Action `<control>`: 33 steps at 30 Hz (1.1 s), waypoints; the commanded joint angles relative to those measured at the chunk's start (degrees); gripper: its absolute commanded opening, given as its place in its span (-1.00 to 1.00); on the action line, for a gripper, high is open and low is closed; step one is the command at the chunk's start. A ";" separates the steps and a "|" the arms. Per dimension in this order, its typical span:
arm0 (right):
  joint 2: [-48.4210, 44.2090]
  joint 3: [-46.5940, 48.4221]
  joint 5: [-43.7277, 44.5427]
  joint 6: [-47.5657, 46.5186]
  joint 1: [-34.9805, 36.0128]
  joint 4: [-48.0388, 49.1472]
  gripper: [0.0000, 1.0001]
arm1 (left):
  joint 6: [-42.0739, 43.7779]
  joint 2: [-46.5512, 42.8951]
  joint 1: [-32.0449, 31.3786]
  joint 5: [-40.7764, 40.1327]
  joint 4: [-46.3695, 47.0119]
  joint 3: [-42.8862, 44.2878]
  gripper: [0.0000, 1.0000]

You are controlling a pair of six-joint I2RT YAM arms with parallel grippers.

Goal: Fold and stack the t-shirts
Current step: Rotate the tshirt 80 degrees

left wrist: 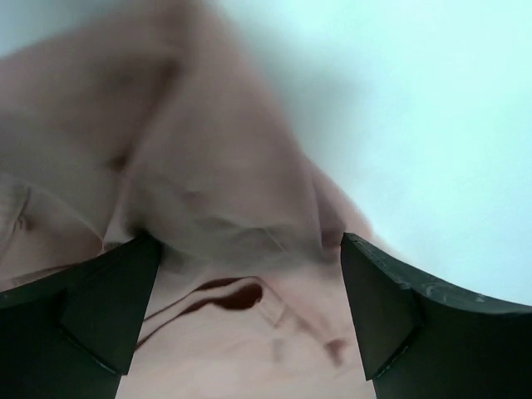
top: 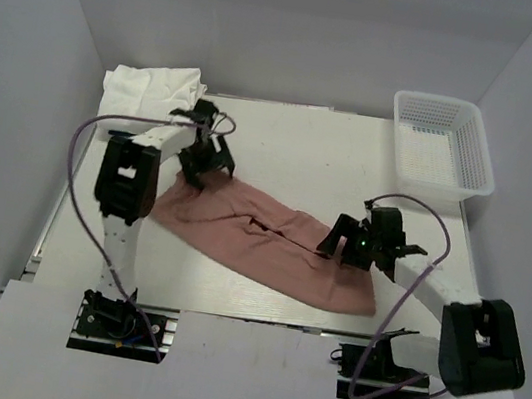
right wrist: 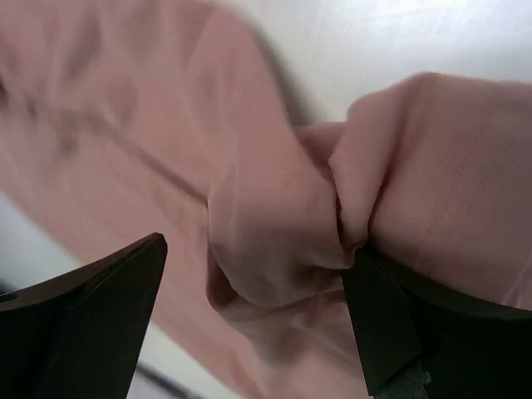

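The dusty pink t-shirt lies as a long rumpled strip slanting across the middle of the table. My left gripper hovers over its upper left end, open; in the left wrist view the jaws stand wide over creased pink cloth with a dark fold slit. My right gripper is over the strip's right part, open; a bunched lump of pink cloth sits between its fingers, and some cloth drapes over the right finger. White t-shirts lie piled at the back left corner.
A white mesh basket stands at the back right corner. White walls close in the table on the left, back and right. A purple cable loops beside each arm.
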 commanded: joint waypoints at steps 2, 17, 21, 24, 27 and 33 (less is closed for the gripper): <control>-8.81 -4.07 -3.42 1.55 6.48 -25.52 0.80 | 2.96 24.71 -3.72 4.31 6.62 25.32 0.99; 8.61 4.77 -30.66 -18.38 24.16 -23.56 0.67 | -24.72 52.74 -10.23 10.41 57.77 51.40 0.99; 14.54 10.86 -33.30 -20.95 25.74 -21.21 0.80 | -25.25 54.06 -10.23 2.58 56.71 52.89 0.99; 20.42 15.87 -35.49 -20.43 27.41 -20.05 0.79 | -25.25 53.45 -10.23 -3.39 56.71 53.42 0.99; 23.32 20.60 -37.17 -19.28 29.69 -17.59 0.80 | -25.25 53.45 -9.01 -7.45 58.64 54.55 0.99; 21.60 24.14 -27.44 -22.27 30.58 -27.95 0.80 | -21.06 49.42 -6.98 -8.51 59.79 55.87 0.99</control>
